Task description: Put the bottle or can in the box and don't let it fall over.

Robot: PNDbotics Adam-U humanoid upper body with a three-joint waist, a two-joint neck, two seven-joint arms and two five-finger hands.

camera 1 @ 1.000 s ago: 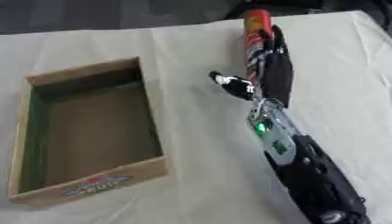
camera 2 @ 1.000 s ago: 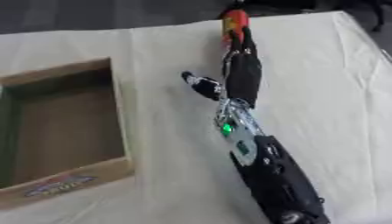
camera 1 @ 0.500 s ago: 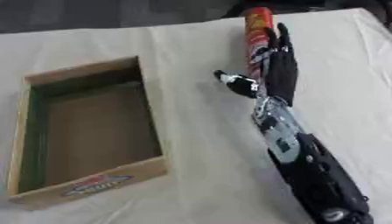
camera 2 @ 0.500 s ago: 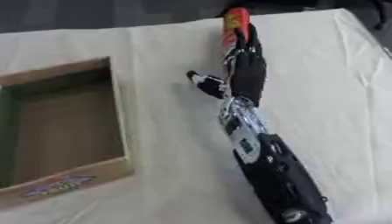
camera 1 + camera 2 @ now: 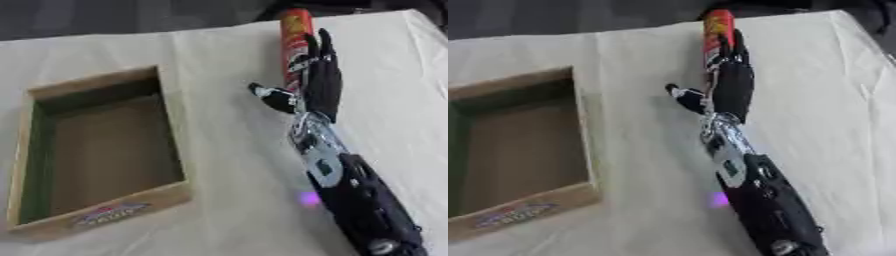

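Currently the right hand [image 5: 320, 82] is reached out to the far side of the table [image 5: 227, 55], lying against the red can [image 5: 296, 35] that stands upright near the far edge. Fingers [image 5: 324, 47] are straight and extended up along the can's right side, thumb [image 5: 271, 96] sticks out to the left, apart from the can, so nothing is clamped; whether the fingers actually touch the can I cannot tell. Can has a yellow patch near its top. Forearm [image 5: 350, 185] runs in from the lower right, black with a silver wrist, and a small purple light shows beside it on the cloth. Wooden box [image 5: 172, 130] sits well apart to the left, open top, inside looks bare, green on its left inner wall, a label on the near wall. Table is covered with a pale cloth.
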